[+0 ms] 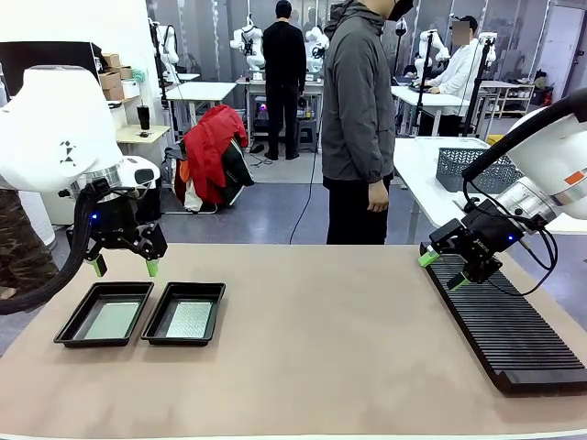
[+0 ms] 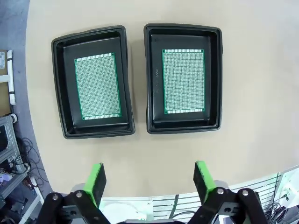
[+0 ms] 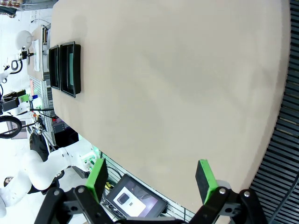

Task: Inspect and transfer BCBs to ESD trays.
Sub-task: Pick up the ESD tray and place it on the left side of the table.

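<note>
Lying flat in trays, BCBs, long axes parallel

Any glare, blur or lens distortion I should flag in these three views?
Front view: sharp and evenly lit, a pale sheen on the boards in the trays. Left wrist view: crisp, the boards' hole grid readable, the table edge bowed by the wide lens. Right wrist view: strong curving of the table, the background at left washed out.

2 ESD trays side by side table-left, 1 BCB in each; rack right.
</note>
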Robot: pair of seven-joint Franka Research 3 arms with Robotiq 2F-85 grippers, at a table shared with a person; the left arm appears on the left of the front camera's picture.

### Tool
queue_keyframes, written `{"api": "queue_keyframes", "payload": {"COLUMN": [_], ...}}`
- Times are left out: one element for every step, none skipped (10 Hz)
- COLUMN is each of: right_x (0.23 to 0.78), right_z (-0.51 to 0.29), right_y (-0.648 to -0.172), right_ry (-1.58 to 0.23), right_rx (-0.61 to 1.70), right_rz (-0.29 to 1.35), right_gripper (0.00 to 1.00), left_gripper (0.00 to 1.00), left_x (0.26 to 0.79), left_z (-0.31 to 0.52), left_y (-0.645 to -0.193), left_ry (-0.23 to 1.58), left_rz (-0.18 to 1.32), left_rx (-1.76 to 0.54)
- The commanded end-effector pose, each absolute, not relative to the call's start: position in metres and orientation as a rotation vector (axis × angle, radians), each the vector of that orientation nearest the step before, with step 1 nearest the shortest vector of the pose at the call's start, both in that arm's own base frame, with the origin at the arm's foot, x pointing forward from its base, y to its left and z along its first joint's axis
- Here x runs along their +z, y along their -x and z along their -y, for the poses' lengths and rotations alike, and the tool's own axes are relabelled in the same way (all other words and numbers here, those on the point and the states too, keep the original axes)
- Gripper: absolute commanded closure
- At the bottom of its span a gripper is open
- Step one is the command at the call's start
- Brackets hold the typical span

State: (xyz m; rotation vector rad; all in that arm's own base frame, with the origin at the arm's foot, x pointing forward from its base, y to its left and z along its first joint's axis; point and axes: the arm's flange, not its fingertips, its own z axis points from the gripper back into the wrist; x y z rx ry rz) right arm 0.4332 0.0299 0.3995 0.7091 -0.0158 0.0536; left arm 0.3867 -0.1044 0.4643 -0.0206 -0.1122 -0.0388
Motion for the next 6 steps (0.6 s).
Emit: {"api": "queue_keyframes", "payload": {"right_x": [0.3998,0.3998,0.3998,0.3998,0.3998,0.3998], "right_z": [-0.0319,-0.0319,-0.0319,-0.0319,-0.0319,-0.0319], "right_y": [-0.4344,-0.4344,-0.4344,-0.4344,-0.4344,-0.4344], "right_ry": [-0.700,-0.700,-0.700,-0.700,-0.700,-0.700], "right_rx": [0.031,0.031,0.031,0.031,0.031,0.031], "right_rz": [0.020,0.020,0.020,0.020,0.020,0.020], "right_gripper": [0.00,0.00,0.00,0.00,0.00,0.00], "left_gripper": [0.00,0.00,0.00,0.00,0.00,0.00], "left_x": [0.4628,0.4628,0.4628,0.4628,0.4628,0.4628], "left_z": [0.1054,0.1054,0.1054,0.1054,0.1054,0.1054], "left_y": [-0.3867,-0.3867,-0.3867,-0.3867,-0.3867,-0.3867], "left_ry": [0.019,0.019,0.019,0.019,0.019,0.019], "left_rz": [0.108,0.108,0.108,0.108,0.108,0.108], "left_rx": [-0.040,-0.040,-0.040,-0.040,-0.040,-0.040]}}
